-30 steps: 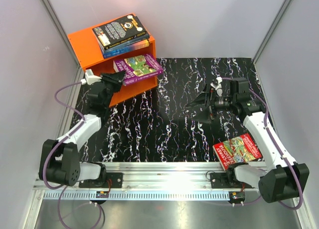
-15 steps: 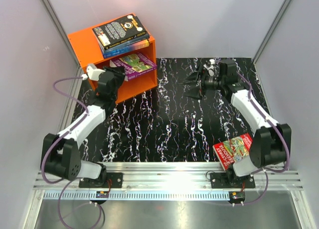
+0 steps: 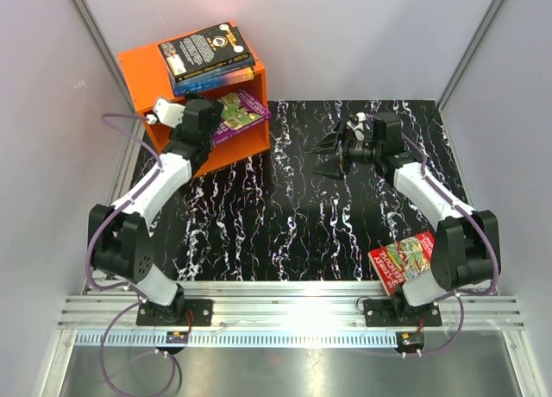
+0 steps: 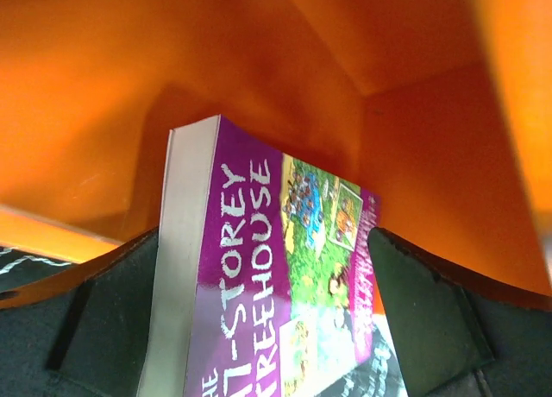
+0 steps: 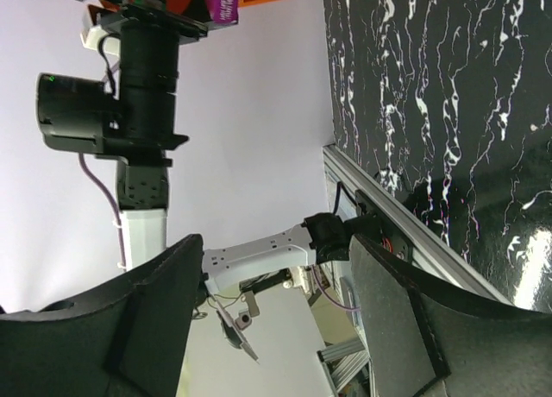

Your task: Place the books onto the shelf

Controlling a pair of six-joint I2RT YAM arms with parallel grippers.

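Observation:
The orange shelf [image 3: 142,73] stands at the table's far left. A black book [image 3: 207,47] lies on its roof, on top of a blue book [image 3: 226,76]. The green-purple book [image 3: 237,112] lies on the middle board, sticking out a little. My left gripper [image 3: 216,122] is at the shelf's mouth. In the left wrist view this gripper [image 4: 266,267] is open, its fingers wide on either side of the green-purple book [image 4: 250,198], with orange shelf [image 4: 302,52] beyond. My right gripper [image 3: 327,156] hangs open and empty over the far middle. The red book [image 3: 412,261] lies near right.
A black marbled mat [image 3: 285,224] covers the table. An aluminium rail [image 3: 285,298] runs along the near edge, with pale walls on three sides. The right wrist view looks past its open gripper [image 5: 276,250] at my left arm [image 5: 147,78].
The left arm pushed the green-purple book deeper into the shelf, then its jaws opened wide. The right arm swung from mid-table toward the far middle, and its jaws narrowed slightly.

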